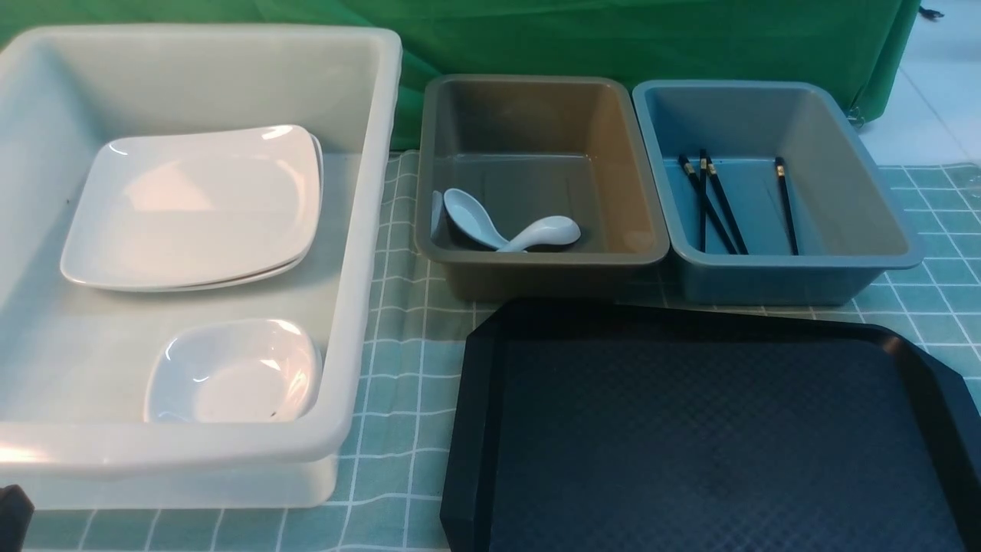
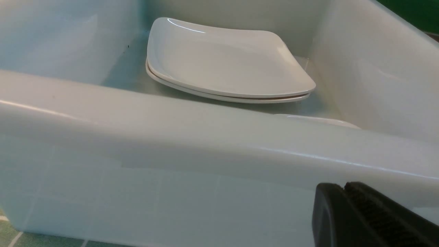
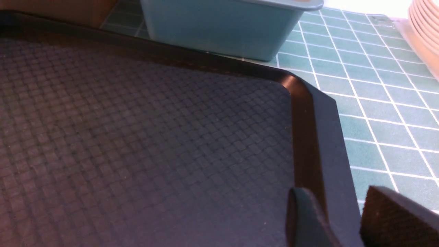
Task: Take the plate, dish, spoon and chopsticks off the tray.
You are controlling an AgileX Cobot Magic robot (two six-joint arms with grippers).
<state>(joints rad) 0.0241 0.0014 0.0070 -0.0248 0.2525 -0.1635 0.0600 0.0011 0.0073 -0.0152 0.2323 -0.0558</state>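
The black tray lies at the front right with nothing on its floor; it also fills the right wrist view. Two white plates are stacked at the back of the white bin, also in the left wrist view. A small white dish sits in the bin's front. Two white spoons lie in the brown bin. The black chopsticks lie in the blue bin. My left gripper is shut and empty, outside the white bin's near wall. My right gripper is open over the tray's right rim.
A green checked cloth covers the table, and a green curtain hangs behind the bins. A stack of pale dishes stands beyond the tray's right side in the right wrist view. A black tip of the left arm shows at the front left corner.
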